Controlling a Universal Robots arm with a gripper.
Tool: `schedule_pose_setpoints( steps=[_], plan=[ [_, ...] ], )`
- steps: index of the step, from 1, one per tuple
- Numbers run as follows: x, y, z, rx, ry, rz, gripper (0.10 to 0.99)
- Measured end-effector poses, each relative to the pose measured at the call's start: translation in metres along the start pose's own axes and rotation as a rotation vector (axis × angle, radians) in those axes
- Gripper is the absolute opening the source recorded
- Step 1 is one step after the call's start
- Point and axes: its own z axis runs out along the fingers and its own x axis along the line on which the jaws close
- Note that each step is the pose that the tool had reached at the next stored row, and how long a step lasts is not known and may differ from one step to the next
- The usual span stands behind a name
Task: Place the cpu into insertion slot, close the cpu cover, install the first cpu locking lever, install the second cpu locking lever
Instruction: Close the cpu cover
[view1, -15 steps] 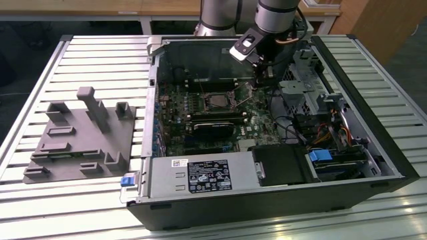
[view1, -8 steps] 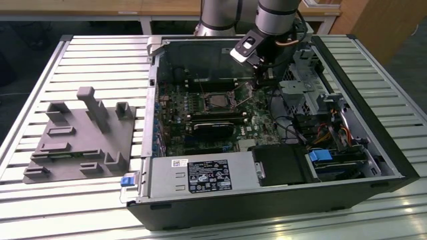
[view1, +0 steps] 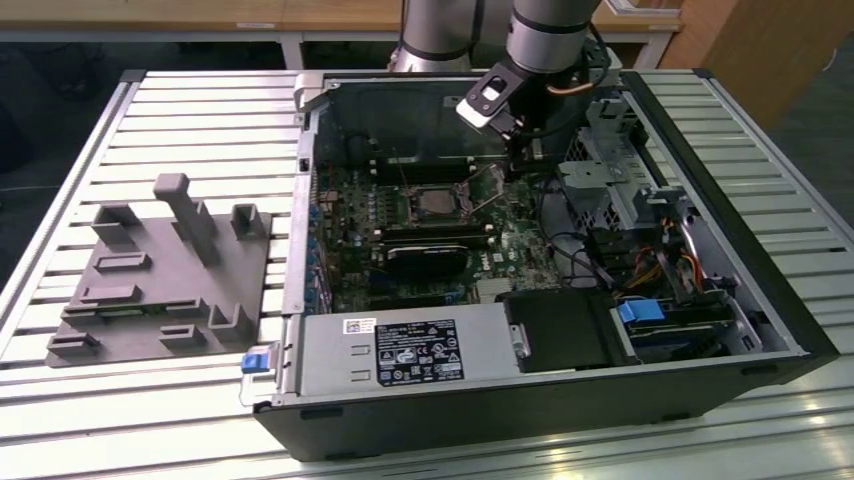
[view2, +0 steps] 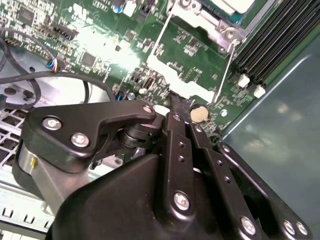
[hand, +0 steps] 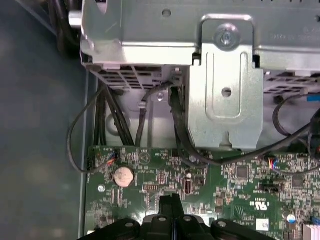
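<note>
Beside one insertion slot (view1: 430, 203) | one end effector (view1: 514, 173), closed | two locking levers (view2: 224, 70)

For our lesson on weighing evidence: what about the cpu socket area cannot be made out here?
Insertion slot: second wrist view, cut off by the picture edge.
Cpu: exterior view, too small to tell whether it is seated.
Board under the gripper: first wrist view, hidden by the gripper's body.
</note>
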Motion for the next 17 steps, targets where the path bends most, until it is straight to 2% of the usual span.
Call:
schedule_pose_setpoints(
  steps=[17],
  plan=[
    [0.0006,-0.0313,-0.0011,0.000,0.0001,0.000,0.106]
  ],
)
